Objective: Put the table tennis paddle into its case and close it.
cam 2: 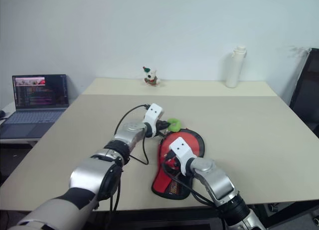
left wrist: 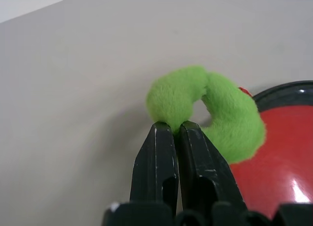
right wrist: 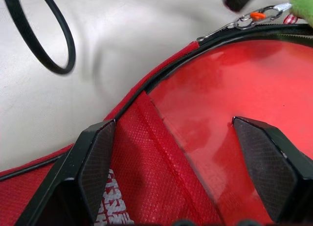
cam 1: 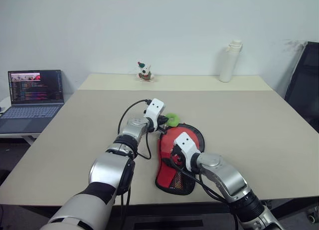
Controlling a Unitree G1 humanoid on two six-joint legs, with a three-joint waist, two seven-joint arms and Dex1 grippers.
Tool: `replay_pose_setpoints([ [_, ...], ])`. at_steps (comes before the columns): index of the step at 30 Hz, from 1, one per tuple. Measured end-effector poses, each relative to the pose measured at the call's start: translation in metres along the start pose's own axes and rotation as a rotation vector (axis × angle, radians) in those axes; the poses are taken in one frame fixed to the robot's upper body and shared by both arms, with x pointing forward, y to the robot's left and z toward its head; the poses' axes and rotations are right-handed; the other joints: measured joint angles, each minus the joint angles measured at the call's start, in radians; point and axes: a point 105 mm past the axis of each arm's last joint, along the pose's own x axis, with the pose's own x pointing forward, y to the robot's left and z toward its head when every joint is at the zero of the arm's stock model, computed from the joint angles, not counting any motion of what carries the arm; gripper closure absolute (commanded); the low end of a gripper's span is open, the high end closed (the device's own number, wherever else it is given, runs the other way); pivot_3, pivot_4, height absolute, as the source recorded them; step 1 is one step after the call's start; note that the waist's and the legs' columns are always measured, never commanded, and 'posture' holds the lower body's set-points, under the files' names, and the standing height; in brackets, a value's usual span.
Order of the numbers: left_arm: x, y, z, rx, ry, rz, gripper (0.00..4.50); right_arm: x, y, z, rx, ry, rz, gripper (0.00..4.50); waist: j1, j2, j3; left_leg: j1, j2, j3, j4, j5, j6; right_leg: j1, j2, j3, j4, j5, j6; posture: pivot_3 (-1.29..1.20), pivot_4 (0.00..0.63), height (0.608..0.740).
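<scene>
The case (cam 1: 172,179), a red fabric pouch with black edging and mesh, lies near the table's front edge. The table tennis paddle's (cam 1: 189,135) glossy red face shows inside the case's round end; its handle is hidden. A fluffy green zip pull (cam 1: 172,119) sits at the case's far rim. My left gripper (left wrist: 177,127) is shut on that green pull (left wrist: 205,108). My right gripper (right wrist: 181,152) is open over the case, one finger above the red fabric flap (right wrist: 132,152) and the other above the paddle's face (right wrist: 220,103).
The table (cam 1: 239,120) holds a white bottle (cam 1: 230,60) and a small toy figure (cam 1: 144,71) at its far edge. A laptop (cam 1: 35,93) stands on a side surface to the left, a black chair (cam 1: 306,85) to the right. A black cable (cam 1: 127,115) loops beside my left wrist.
</scene>
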Motion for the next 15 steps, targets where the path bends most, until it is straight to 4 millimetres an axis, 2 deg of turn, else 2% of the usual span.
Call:
replay_pose_setpoints([
  [7,0.008,-0.008,0.039,0.08,-0.077,0.042,4.46,-0.004,0.006,-0.003,0.005,-0.004,0.004,0.38,0.0,0.0,-0.001,0.0,0.0,0.0,0.0,0.0,0.0,0.0,0.0,0.0,0.0,0.0,0.0,0.0,0.15,0.74],
  [15,0.019,-0.028,0.042,0.134,-0.064,0.04,4.46,-0.011,0.017,-0.007,0.015,-0.007,0.013,0.38,0.001,0.0,-0.001,0.0,0.0,0.001,0.0,0.0,0.0,0.0,0.0,0.0,-0.001,0.0,0.0,0.0,0.15,0.74],
])
